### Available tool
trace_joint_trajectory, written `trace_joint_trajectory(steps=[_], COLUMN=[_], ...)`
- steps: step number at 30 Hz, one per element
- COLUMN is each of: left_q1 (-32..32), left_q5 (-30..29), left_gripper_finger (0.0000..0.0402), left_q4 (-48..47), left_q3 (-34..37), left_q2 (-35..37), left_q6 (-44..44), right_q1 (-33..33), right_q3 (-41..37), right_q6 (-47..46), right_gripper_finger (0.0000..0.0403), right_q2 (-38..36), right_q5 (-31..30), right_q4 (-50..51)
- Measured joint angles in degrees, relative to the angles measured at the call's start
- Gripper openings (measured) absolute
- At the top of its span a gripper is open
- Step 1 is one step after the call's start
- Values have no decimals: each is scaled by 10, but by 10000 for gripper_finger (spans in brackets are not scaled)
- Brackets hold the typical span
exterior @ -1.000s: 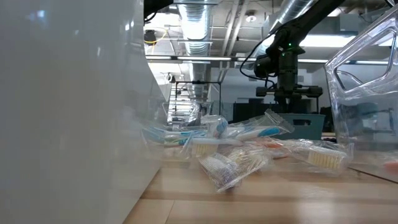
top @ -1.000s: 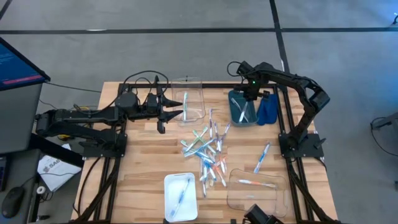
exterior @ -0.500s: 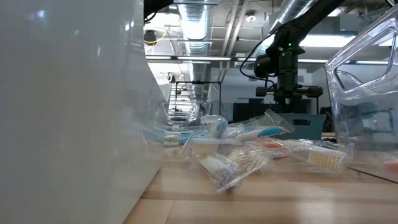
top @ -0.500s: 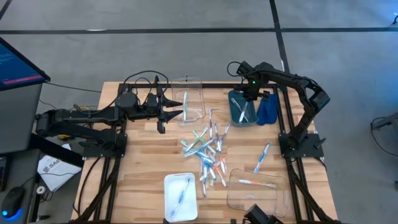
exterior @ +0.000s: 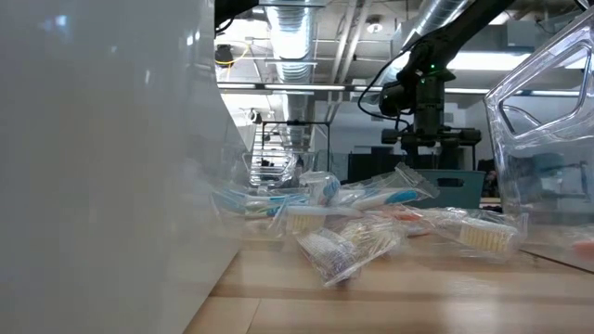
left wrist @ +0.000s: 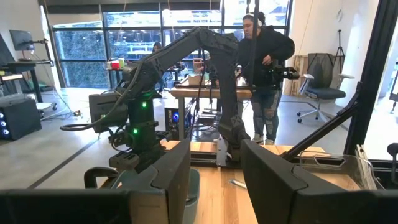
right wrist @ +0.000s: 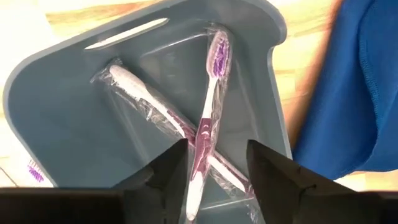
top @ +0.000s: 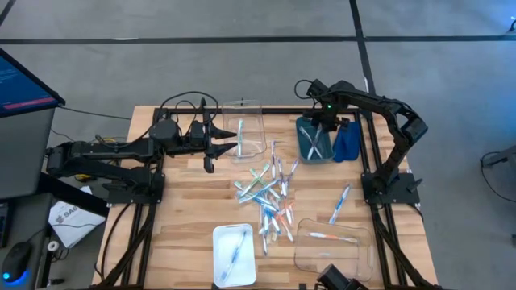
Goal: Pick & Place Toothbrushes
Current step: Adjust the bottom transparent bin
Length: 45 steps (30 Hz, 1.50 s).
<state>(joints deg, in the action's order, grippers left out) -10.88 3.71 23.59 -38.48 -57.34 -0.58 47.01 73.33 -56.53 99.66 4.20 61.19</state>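
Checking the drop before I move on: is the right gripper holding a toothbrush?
No. In the right wrist view the right gripper stands open over the blue bin, and both purple toothbrushes lie crossed inside it.

The right gripper (top: pixel 321 127) hangs over a blue bin (top: pixel 313 139) at the worktop's (top: pixel 185 209) far edge, with two toothbrushes crossed inside and a blue cloth (top: pixel 346 141) just beside it. The left gripper (top: pixel 229 142), fingers apart, points at a clear tray (top: pixel 246 133). A toothbrush pile (top: pixel 268 193) lies mid-worktop. Nearer sit a white tray (top: pixel 233 254) and a clear tray (top: pixel 332 242), each holding one toothbrush.
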Motion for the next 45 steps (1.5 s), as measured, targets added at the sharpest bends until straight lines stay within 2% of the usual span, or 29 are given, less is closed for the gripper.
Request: trace_joint_trajectory(steps=[10, 17, 21, 25, 32, 35, 41, 45], left_q1=[0, 0, 0, 0, 0, 0, 0, 0], left_q5=[0, 0, 0, 0, 0, 0, 0, 0], left_gripper_finger=[135, 135, 135, 135, 135, 135, 135, 135], left_q4=[0, 0, 0, 0, 0, 0, 0, 0], left_q3=[0, 0, 0, 0, 0, 0, 0, 0], left_q2=[0, 0, 0, 0, 0, 0, 0, 0], left_q6=[0, 0, 0, 0, 0, 0, 0, -3], right_q1=[-2, -26, -41, -56, -82, -85, -110, -145], right_q3=[38, 102, 131, 136, 136, 136, 136, 136], right_q6=[58, 77, 131, 208, 263, 332, 567, 622], right_gripper_finger=[184, 181, 177, 173, 167, 166, 165, 160], right_q2=[0, 0, 0, 0, 0, 0, 0, 0], right_q5=[94, 95, 95, 94, 93, 93, 91, 93], right_q4=[10, 22, 19, 19, 9, 0, -9, -2])
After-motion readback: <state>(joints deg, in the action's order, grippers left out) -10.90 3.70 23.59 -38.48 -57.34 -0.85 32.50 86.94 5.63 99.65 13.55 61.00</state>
